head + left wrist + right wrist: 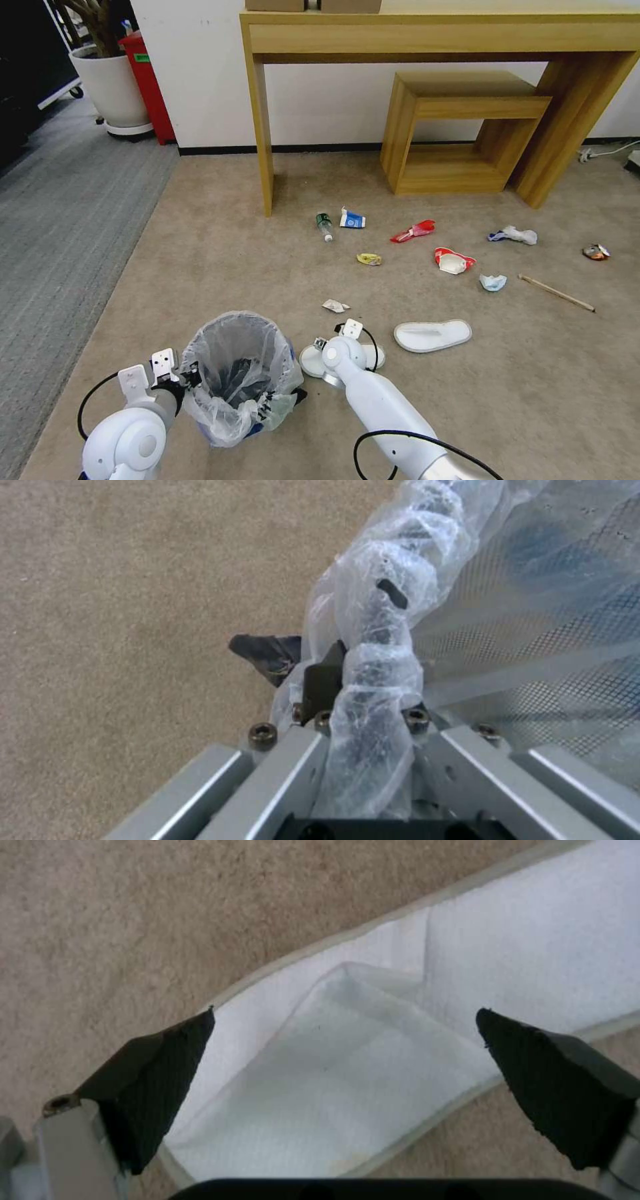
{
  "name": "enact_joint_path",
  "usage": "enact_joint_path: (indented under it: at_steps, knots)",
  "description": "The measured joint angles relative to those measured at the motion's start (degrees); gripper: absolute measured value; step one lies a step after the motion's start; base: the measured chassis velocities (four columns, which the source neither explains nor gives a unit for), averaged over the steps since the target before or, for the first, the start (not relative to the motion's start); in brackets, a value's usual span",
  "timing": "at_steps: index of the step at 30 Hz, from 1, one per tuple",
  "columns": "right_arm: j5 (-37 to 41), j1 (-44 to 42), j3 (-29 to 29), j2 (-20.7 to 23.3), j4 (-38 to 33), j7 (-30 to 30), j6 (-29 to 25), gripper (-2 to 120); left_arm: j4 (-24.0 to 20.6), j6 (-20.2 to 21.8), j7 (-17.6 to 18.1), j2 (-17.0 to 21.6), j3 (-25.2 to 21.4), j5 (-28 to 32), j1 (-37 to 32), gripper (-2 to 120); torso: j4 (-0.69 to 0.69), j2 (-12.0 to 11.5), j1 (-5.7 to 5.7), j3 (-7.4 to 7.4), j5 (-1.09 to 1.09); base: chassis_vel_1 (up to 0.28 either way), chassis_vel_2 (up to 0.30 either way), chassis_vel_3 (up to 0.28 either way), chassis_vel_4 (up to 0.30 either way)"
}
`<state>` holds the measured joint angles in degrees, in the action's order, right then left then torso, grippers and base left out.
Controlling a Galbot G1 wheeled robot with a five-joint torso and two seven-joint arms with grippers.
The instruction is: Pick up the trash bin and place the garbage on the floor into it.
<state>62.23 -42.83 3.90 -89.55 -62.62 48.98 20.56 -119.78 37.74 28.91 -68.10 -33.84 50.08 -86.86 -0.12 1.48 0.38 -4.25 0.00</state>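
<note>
The trash bin, lined with a crinkly whitish bag, is held at its rim by my left gripper, which is shut on the bagged rim. My right gripper hangs open just above a white slipper, one finger on each side of its strap. In the head view that slipper lies mostly under my right wrist, beside the bin. A second white slipper lies to the right. More garbage is scattered on the beige floor: a small bottle, a blue-white carton, red wrappers, tissues.
A wooden console table and a low wooden stool stand against the back wall. Farther right lie a wooden stick and a crushed can. A grey ribbed carpet, a white planter and a red container are at the left.
</note>
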Motion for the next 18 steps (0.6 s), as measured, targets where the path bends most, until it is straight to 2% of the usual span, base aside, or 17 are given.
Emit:
enact_joint_path:
  at_steps: [6,8,10,13,15,18]
  knots:
    - [-1.03,1.06,0.15,-0.73,2.86,-0.92,-0.8,100,0.37,-0.08,-0.01,0.01,0.29,0.04,0.38,0,0.0,0.0,0.0,0.0,0.0,0.0,0.0,0.0,0.0]
    - [-1.13,1.18,0.17,-0.88,3.24,-1.1,-0.91,96,0.45,-0.13,-0.01,0.01,0.41,0.04,0.46,0,0.0,0.0,0.0,0.0,0.01,0.0,0.0,0.0,0.0]
    - [-1.25,1.18,0.19,-1.05,3.67,-1.37,-1.01,87,0.54,-0.17,-0.02,0.06,0.58,0.07,0.65,0,0.0,0.0,0.0,0.0,0.0,0.0,0.0,0.0,0.0]
    - [-1.67,1.06,0.26,-1.27,4.12,-1.61,-1.28,80,0.54,-0.2,-0.02,0.12,0.68,0.18,0.8,0,0.0,0.0,0.0,0.0,0.01,0.0,0.0,0.0,0.0]
    - [-1.91,0.67,0.4,-1.29,4.11,-1.67,-1.36,68,0.54,-0.21,-0.04,0.15,0.81,0.3,0.95,0,0.0,0.0,0.0,0.0,0.0,0.0,0.0,0.0,0.0]
    - [-1.97,0.41,0.54,-1.26,3.89,-1.66,-1.36,60,0.58,-0.24,-0.07,0.11,0.96,0.32,1.05,0,-0.01,0.0,0.0,0.0,0.0,0.0,0.0,0.0,0.0]
